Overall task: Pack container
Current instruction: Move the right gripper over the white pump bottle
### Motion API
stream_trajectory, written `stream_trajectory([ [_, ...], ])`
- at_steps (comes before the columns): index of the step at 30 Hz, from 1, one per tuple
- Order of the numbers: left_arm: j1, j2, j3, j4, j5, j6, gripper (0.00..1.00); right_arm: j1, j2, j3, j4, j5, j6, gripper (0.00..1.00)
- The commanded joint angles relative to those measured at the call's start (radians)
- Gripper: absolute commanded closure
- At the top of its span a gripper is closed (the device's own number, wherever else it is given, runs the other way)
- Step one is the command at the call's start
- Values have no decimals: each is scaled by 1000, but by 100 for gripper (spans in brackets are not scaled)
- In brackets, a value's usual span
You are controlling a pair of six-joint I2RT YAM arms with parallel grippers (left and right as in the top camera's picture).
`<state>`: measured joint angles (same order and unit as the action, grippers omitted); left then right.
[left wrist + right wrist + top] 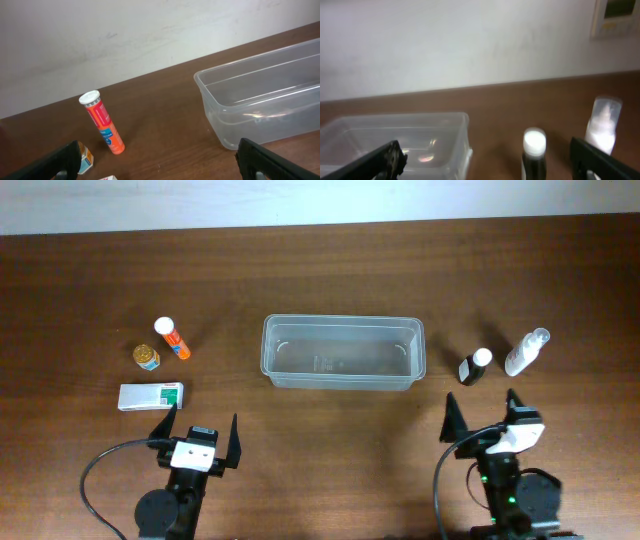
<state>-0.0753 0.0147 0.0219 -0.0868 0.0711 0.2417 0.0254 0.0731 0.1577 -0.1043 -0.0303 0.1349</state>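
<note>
Container sits mid-table, long side across, open top up, roughly midway between the two arms. I read that as deliberate, so either arm can drop into it. It's a clear, translucent tub with rounded corners and a rolled rim. It's empty, with only faint moulding marks on the floor. The loose items are split by side, presumably one group per arm. To the left, well apart from the tub, are an orange tube standing upright, a small gold-lidded jar just beside it, and a white-green box lying flat nearer my base. To the right are a dark bottle and a white spray bottle. Left jaws and right jaws are both spread wide, holding nothing, the left parked at the near edge and the right on the move. Packing not started.
</note>
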Motion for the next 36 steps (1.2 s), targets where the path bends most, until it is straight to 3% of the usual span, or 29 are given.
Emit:
stream_trajectory([
  [1,6,-10,-8,3,-7,-2,1,-8,117,203,-38,13,3,2],
  [9,6,-10,-8,3,-7,-2,0,-8,695,873,-486,13,-1,2],
  [14,6,-10,-8,3,-7,-2,1,-8,975,1165,-713,16,-95,2],
  [24,6,-10,-8,3,-7,-2,1,-73,1299,1212,-814,126,-89,2],
  [36,6,-10,-8,3,-7,-2,1,-472,1319,1219,-780,-188,-75,2],
])
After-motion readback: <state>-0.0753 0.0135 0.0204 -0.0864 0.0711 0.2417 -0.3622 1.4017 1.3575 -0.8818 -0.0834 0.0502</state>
